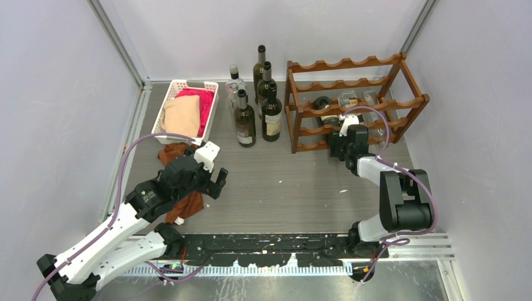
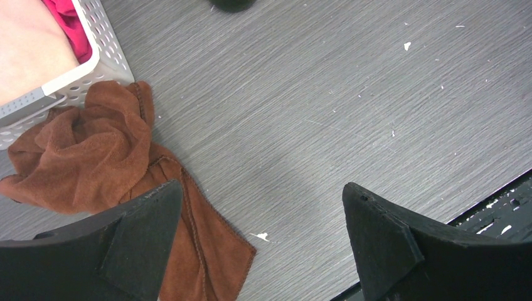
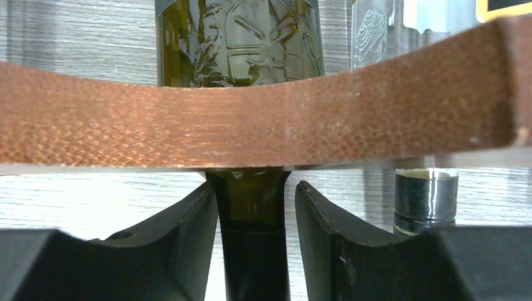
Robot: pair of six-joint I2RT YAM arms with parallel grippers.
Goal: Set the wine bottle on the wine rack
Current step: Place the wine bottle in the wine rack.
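Note:
The reddish-brown wine rack (image 1: 351, 103) stands at the back right. A dark green wine bottle (image 1: 325, 118) lies on a lower tier, neck toward me. In the right wrist view its body (image 3: 241, 37) rests behind a scalloped rail (image 3: 376, 119) and its neck hangs below the rail. My right gripper (image 1: 339, 142) sits around that neck (image 3: 256, 188). The left finger is against the neck, and a thin gap shows at the right finger. My left gripper (image 1: 216, 179) is open and empty above the table (image 2: 260, 191).
Several upright bottles (image 1: 257, 106) stand left of the rack. Two clear bottles (image 1: 354, 99) lie on the rack. A white slotted basket (image 1: 209, 110) holds cloths at the back left. A brown cloth (image 2: 94, 150) lies under my left gripper.

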